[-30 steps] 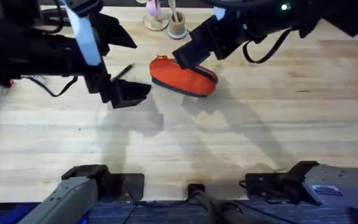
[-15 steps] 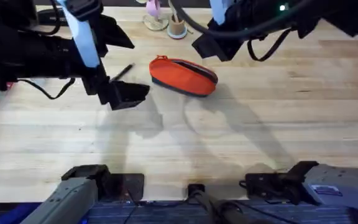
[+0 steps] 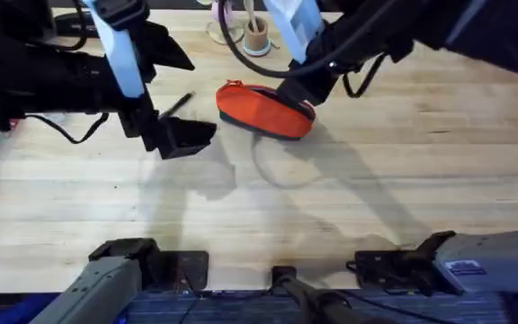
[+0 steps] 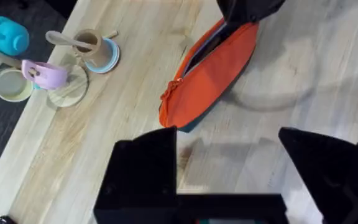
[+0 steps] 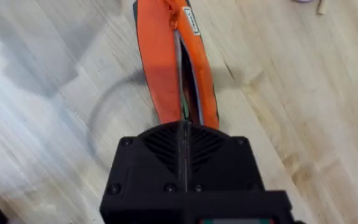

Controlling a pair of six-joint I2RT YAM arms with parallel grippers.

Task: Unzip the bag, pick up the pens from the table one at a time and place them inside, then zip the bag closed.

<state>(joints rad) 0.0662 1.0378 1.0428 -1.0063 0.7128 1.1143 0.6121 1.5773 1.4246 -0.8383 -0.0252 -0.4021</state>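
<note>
Lying on the table close to the far edge, about midway along it: the bag, orange, with its dark bottom edge facing the near edge. Showing, in the right wrist view, a zipper parted along part of its length, with dark lining between the two orange sides. Carrying a small white tag by the zipper at the end away from the right gripper, its print too small for reading.

Hanging over the bag's right end: the right gripper, fingers pressed together with no gap between them. Covering the very end of the bag, so not telling whether anything is being pinched there.

Hovering above bare wood to the left of the bag, apart from it: the left gripper, with both fingers spread wide and nothing between them.

Lying just beyond the left gripper, toward the far edge: one of the pens, slim, black and angled.

Standing at the far edge behind the bag: a tan cup with a stick in it, a pink cup on a wooden coaster, and a blue cup.

Bearing a pale label on the right arm's base at the near edge, its writing not legible.
</note>
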